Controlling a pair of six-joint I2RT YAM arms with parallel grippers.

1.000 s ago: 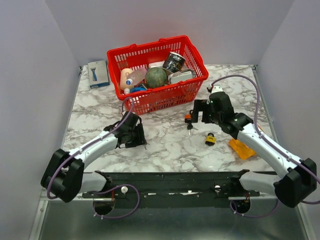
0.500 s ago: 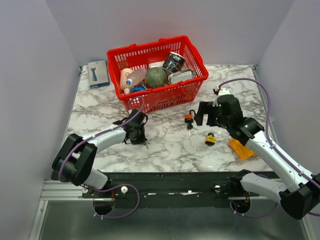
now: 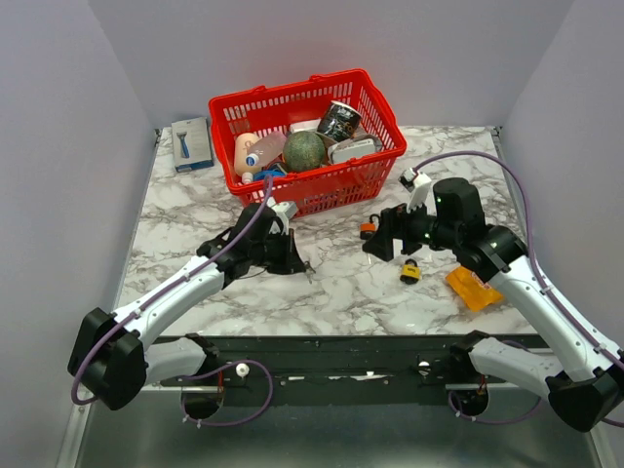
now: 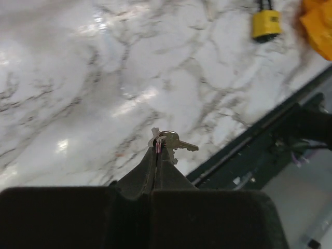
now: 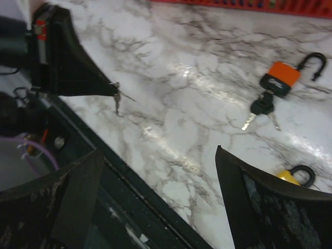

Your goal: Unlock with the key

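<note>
Two padlocks lie on the counter [image 3: 195, 205]: the orange padlock [image 3: 368, 230] near its middle, the yellow padlock [image 3: 410, 272] nearer the front edge. I see my left gripper [image 3: 302, 265] pinched tight on the keys [image 4: 171, 142] near that front edge. My right gripper [image 5: 155, 171] gapes wide, holding nothing.

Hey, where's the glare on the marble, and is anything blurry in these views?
Left wrist: glare patches on the marble, keys sharp, yellow padlock slightly soft. Right wrist: glare streak beside the orange padlock, whole frame slightly blurred. Top external: even light, little glare, sharp.
</note>
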